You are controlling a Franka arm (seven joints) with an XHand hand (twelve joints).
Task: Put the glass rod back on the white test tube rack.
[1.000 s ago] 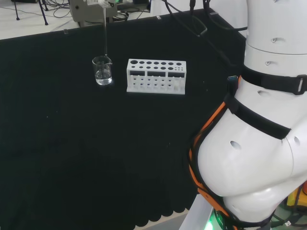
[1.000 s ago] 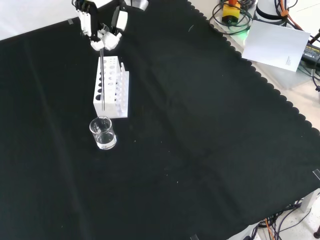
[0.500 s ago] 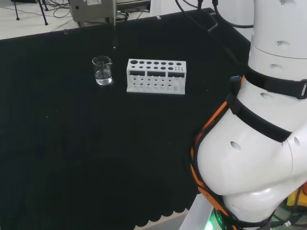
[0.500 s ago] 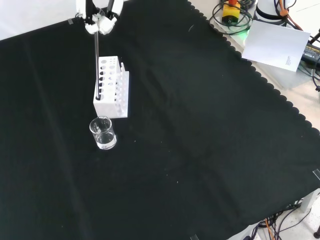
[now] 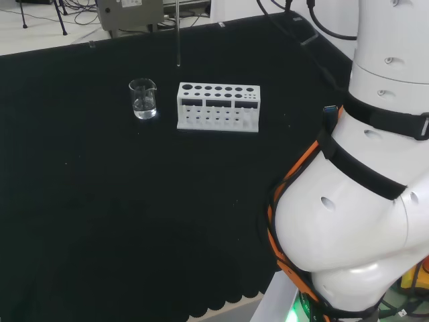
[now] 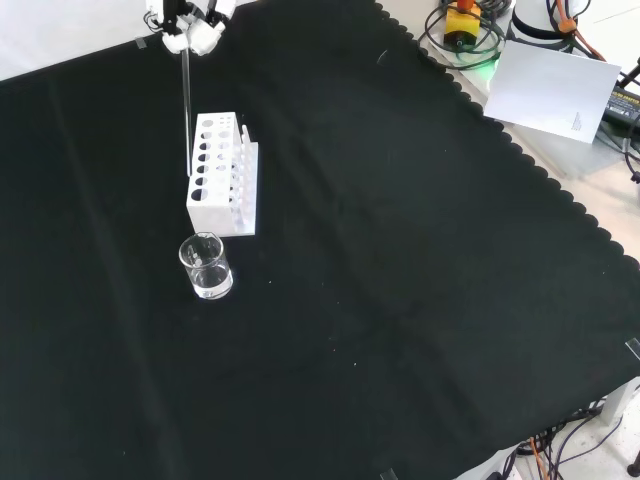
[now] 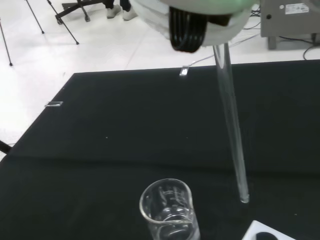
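The hand [image 6: 190, 28], half cut off by the front view's top edge, pinches the glass rod [image 6: 186, 105] upright, its tip above the white test tube rack [image 6: 222, 190]; the beaker [image 6: 206, 266] stands just beside the rack.

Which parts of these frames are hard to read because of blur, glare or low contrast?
Wrist view: the robot hand at the top is a blurred white shape; the glass rod and beaker read well. Head view: the rod is a faint thin line. Front view: the white rack is bright, its holes still legible.
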